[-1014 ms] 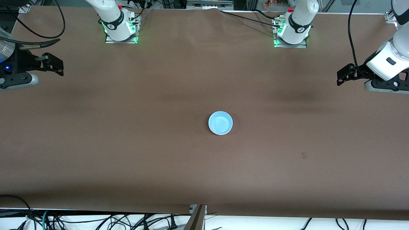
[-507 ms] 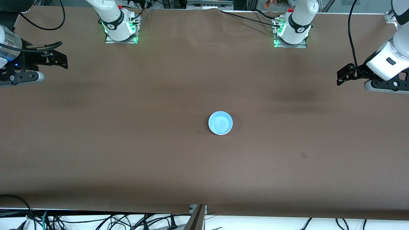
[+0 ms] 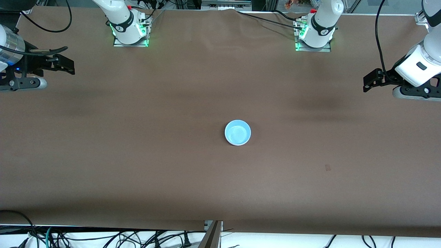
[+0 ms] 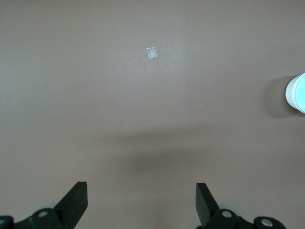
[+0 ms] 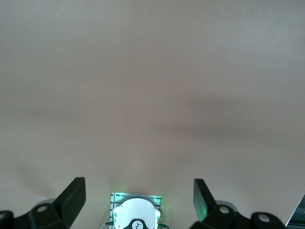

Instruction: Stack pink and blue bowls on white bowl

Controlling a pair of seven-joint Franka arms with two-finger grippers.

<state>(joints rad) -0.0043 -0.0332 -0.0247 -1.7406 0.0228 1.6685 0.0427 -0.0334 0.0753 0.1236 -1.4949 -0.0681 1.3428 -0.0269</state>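
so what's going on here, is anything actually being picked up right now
Nothing is being handled. A single stack with the blue bowl on top sits mid-table on the brown table cover; whether pink and white bowls lie nested under it cannot be told. The left gripper hangs open and empty over the left arm's end of the table, and the right gripper hangs open and empty over the right arm's end. Both arms are pulled well away from the bowl.

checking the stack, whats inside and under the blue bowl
The blue bowl looks empty inside, only its pale bottom showing. A whitish rim edges it, but whether other bowls sit beneath is hidden. Both grippers are away from it.
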